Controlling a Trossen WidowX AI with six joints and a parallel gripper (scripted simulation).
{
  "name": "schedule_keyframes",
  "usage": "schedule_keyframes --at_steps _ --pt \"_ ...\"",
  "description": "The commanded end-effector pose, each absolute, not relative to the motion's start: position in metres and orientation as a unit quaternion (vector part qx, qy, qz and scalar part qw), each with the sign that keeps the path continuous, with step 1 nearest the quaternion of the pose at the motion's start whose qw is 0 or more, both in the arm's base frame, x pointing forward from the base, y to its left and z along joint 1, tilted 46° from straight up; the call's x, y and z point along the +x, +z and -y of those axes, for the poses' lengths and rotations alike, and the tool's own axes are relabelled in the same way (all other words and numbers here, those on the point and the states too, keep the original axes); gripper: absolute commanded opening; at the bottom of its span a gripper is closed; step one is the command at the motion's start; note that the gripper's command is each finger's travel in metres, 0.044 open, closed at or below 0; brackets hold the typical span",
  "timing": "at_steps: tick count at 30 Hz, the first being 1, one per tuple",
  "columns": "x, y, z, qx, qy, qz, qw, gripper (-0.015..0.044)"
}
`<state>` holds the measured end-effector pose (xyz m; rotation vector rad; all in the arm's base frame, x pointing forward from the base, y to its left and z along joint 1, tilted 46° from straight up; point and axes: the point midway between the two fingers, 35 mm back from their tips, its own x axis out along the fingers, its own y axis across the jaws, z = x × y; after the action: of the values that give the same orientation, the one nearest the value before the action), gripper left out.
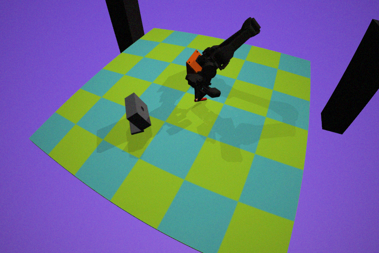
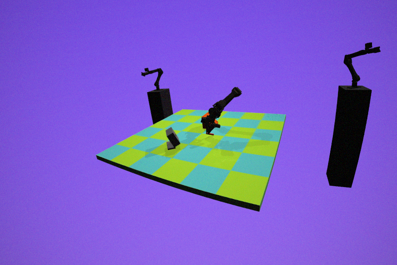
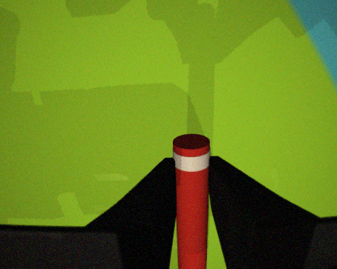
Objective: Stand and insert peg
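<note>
Red peg (image 1: pixel 201 99) (image 2: pixel 209 134) (image 3: pixel 191 218) – clamped by 1 gripper (image 1: pixel 196 100) (image 2: pixel 208 133) (image 3: pixel 191 167) | black arm (image 1: pixel 227 51) (image 2: pixel 227 100) – bent, reaching down

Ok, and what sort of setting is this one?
Probably a robot manipulation test area: a checkered table, a black arm gripping a red peg, and a tilted block with a hole.

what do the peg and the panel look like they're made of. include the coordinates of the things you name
Peg (image 1: pixel 203 99) (image 2: pixel 210 134) (image 3: pixel 192 221): probably painted wood or plastic, matte; flat even red with a white band, no sharp highlights.

Panel (image 1: pixel 137 106) (image 2: pixel 172 136): perhaps plastic or painted metal, dull; plain grey faces, no grain or shine visible.
</note>
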<state>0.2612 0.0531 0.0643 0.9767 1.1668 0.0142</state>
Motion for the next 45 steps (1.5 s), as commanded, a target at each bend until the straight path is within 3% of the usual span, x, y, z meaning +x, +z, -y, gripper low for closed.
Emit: schedule_keyframes --at_steps 1,45 --pt "0.259 0.065 -0.053 0.443 -0.002 -0.518 0.732 0.0049" --pt "0.234 0.081 -0.054 0.436 -0.087 -0.370 0.816 0.0049"
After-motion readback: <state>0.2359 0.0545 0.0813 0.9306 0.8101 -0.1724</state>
